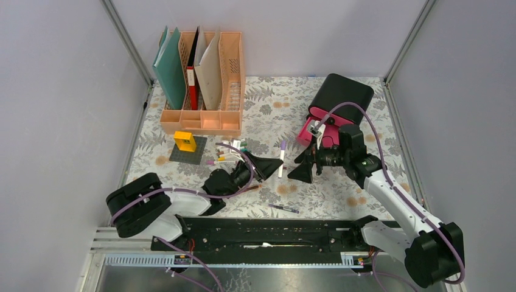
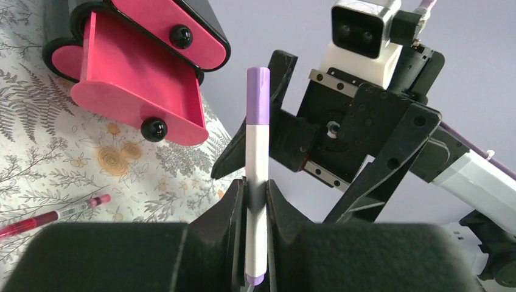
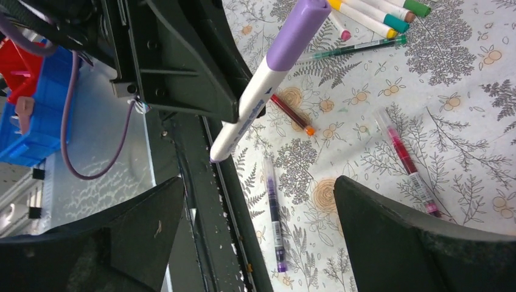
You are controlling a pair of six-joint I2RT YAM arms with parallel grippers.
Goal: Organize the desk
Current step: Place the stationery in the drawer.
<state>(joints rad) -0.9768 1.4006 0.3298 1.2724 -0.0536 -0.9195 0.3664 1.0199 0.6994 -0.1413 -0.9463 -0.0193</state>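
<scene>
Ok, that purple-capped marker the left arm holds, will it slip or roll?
Probably stiff and light: the purple-capped marker stands straight though the left end effector pinches only its lower part. Its smooth round barrel could slip and may roll on the desk.

The white-shelled left arm and right arm trail purple cables; the right gripper is matte black, wedge-fingered.

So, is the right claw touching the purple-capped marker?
Apart. The right wrist view shows the right claw wide open, with a clear gap to the purple-capped marker on both sides. The left wrist view shows the left claw clamped on it.
</scene>
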